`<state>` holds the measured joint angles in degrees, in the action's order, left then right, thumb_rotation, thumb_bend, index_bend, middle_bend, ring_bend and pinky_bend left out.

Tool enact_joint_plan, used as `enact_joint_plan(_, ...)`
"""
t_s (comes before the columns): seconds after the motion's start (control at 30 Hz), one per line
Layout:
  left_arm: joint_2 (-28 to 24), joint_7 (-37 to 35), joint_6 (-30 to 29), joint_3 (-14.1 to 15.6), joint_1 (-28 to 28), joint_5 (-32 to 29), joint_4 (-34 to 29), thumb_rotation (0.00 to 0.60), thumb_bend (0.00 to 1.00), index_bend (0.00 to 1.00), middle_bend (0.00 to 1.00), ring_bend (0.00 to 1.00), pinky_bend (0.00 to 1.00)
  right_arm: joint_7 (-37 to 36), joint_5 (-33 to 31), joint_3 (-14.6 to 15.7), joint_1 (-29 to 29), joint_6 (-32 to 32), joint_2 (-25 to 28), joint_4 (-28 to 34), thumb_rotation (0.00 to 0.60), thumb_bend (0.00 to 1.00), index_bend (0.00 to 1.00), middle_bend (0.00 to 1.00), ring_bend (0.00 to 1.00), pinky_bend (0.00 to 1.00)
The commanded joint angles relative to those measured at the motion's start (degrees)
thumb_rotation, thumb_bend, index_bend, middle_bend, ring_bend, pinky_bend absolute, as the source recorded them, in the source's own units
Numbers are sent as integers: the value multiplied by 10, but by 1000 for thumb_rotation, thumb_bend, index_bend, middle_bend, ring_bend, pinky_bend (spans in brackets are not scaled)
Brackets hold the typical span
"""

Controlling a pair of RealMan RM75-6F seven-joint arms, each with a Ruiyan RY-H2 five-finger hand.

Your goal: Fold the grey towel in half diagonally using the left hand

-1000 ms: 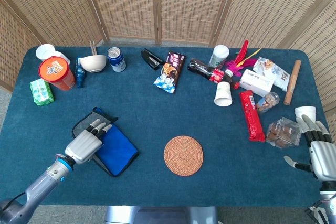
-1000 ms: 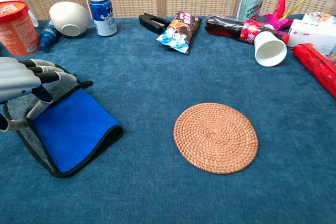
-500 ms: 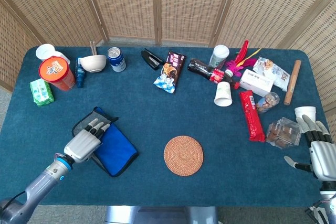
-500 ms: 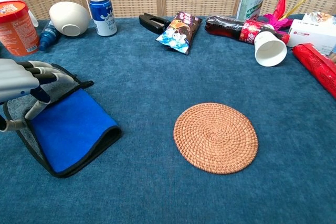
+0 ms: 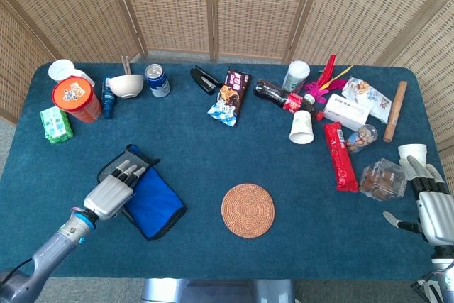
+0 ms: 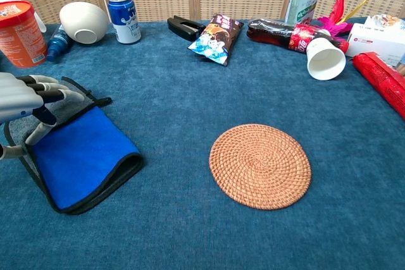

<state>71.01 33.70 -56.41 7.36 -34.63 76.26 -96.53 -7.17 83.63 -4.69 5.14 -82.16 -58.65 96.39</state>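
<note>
Chest view: left hand (image 6: 25, 96) rests on grey towel (image 6: 82, 156), fingers apart, gripping nothing.
Towel: folded, blue side up, near table's front-left corner.
Risk: loose flap may spring open if unpressed.

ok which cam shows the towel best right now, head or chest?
Chest view: the towel is large there, with the blue face, black edging and grey underside plain beside the left hand, though the hand covers part of it. Head view shows the whole towel but small, partly covered by that hand.
</note>
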Motion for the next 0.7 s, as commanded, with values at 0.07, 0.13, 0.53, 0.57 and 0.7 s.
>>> enact_joint_plan(0.07, -4, -4, 0, -2, 2, 5, -4, 600, 574, 311, 0, 0, 14, 1, 1, 0, 0, 1, -1, 0, 581, 0, 0, 0, 0, 0)
enact_joint_plan(0.13, -6, -8, 2, -3, 2, 6, -6, 600, 574, 264, 0, 0, 14, 0, 1, 0, 0, 0, 0, 0, 583, 0, 0, 0, 0, 0)
enact_joint_plan(0.53, -13, -6, 9, -7, 7, 4, -13, 600, 329, 8, 0, 0, 11, 1, 3, 1, -1, -2, 0, 2, 580, 0, 0, 0, 0, 0)
enact_joint_plan(0.57, -13, -6, 9, -7, 7, 4, -13, 600, 306, 2, 0, 0, 11, 1, 3, 1, -1, -2, 0, 2, 580, 0, 0, 0, 0, 0)
enact_joint_plan(0.7, -12, -3, 7, -9, 8, 6, -12, 600, 190, 0, 0, 0, 11, 1, 3, 1, -1, -2, 0, 2, 576, 0, 0, 0, 0, 0)
